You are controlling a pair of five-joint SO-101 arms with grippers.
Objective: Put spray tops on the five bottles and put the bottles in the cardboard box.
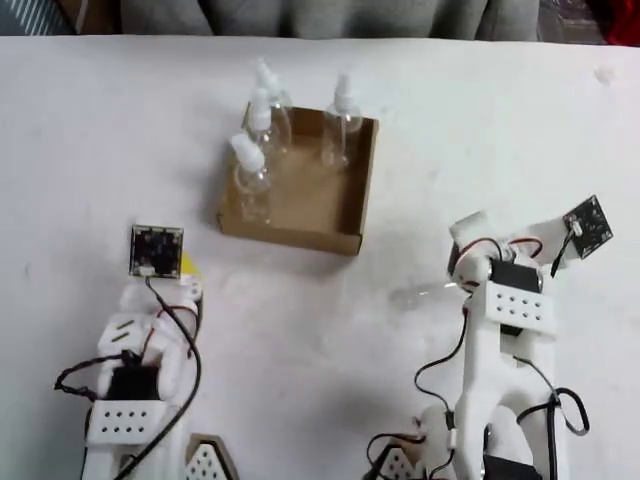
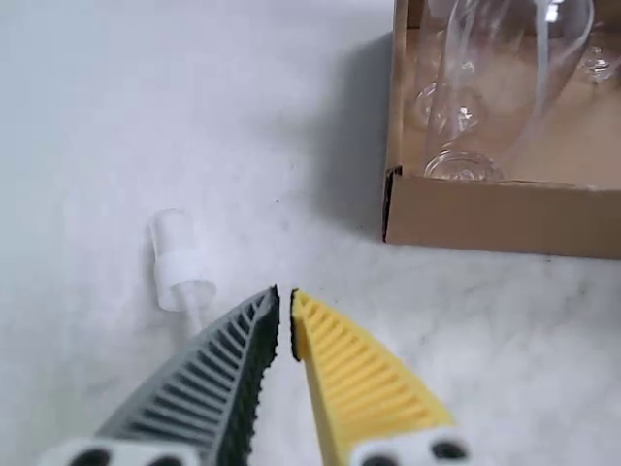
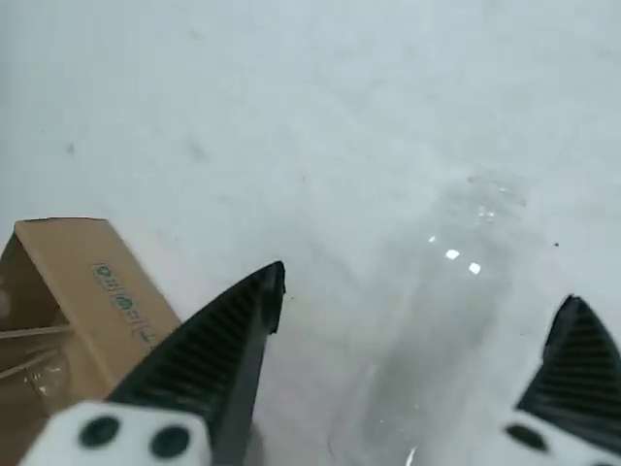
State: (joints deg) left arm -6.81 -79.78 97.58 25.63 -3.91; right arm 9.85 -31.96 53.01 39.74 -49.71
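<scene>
Four bottles (image 1: 340, 135) with spray tops on stand inside the one cardboard box (image 1: 290, 232). A fifth bottle (image 1: 420, 294) lies flat on the table (image 1: 520, 130) outside the box, well apart from it, and one loose spray top (image 2: 175, 262) lies outside the box too. The right gripper (image 3: 424, 289) is spread wide with the lying bottle between its fingers, not clamped. The left gripper (image 2: 285, 296) has its tips almost together, holds nothing, and sits just beside the loose top.
</scene>
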